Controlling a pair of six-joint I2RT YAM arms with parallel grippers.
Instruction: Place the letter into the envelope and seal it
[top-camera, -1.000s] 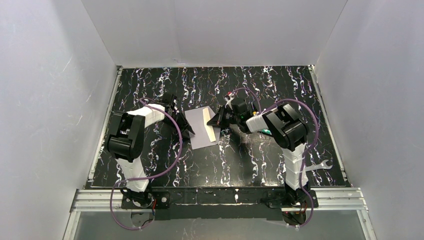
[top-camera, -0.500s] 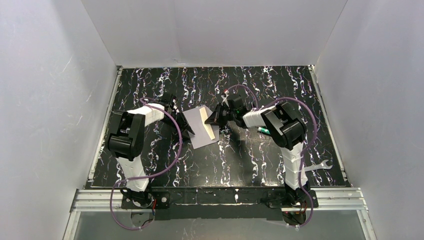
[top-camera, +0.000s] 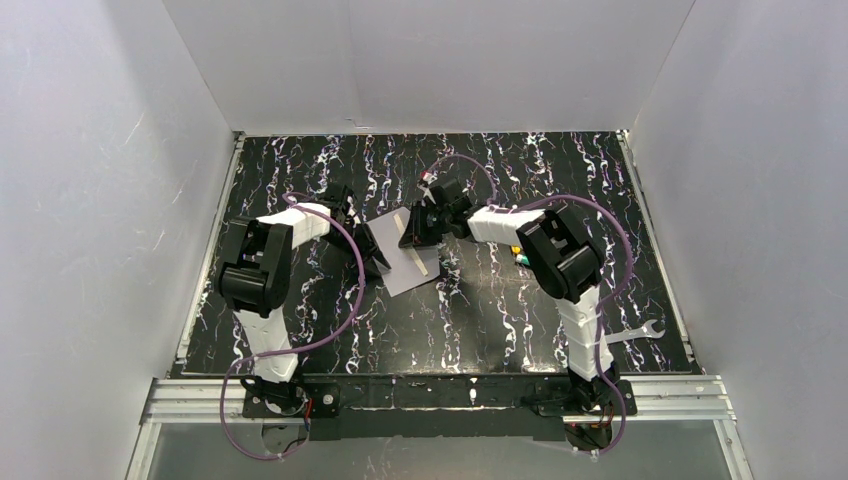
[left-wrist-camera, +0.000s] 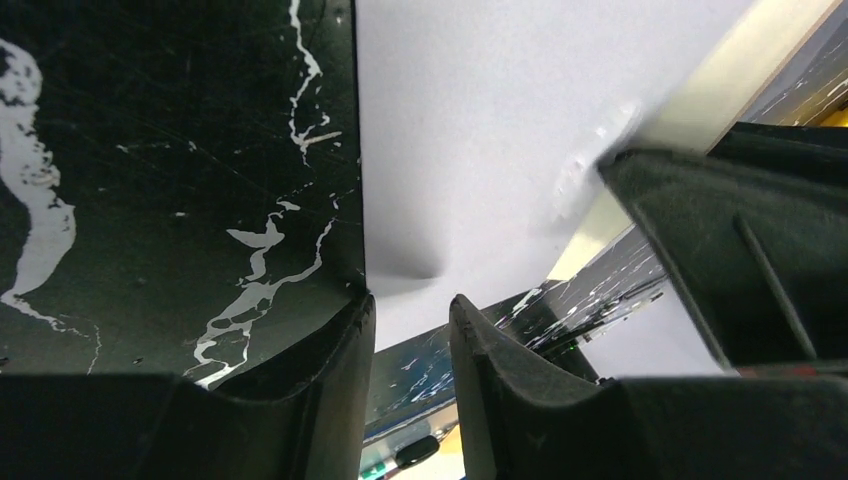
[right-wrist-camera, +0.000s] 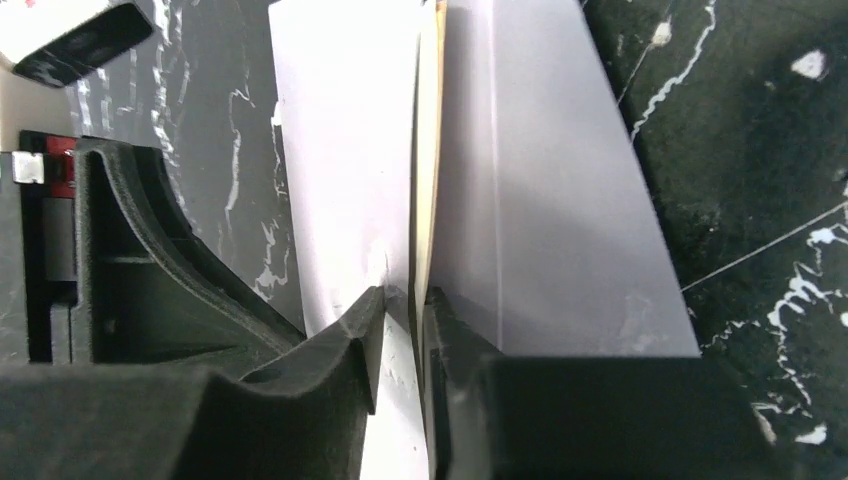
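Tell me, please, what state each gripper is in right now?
Left gripper: jaws partly open, edge of the envelope between them.
Right gripper: jaws nearly together around the edge of the letter; whether they grip cannot be told.

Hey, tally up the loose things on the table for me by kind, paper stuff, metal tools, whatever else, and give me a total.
Paper items: 2, the envelope and the letter tucked in it.
Metal tools: 1, a wrench.
Other: 2, a yellow item and a small green and white one, partly hidden by the right arm.
Total: 5
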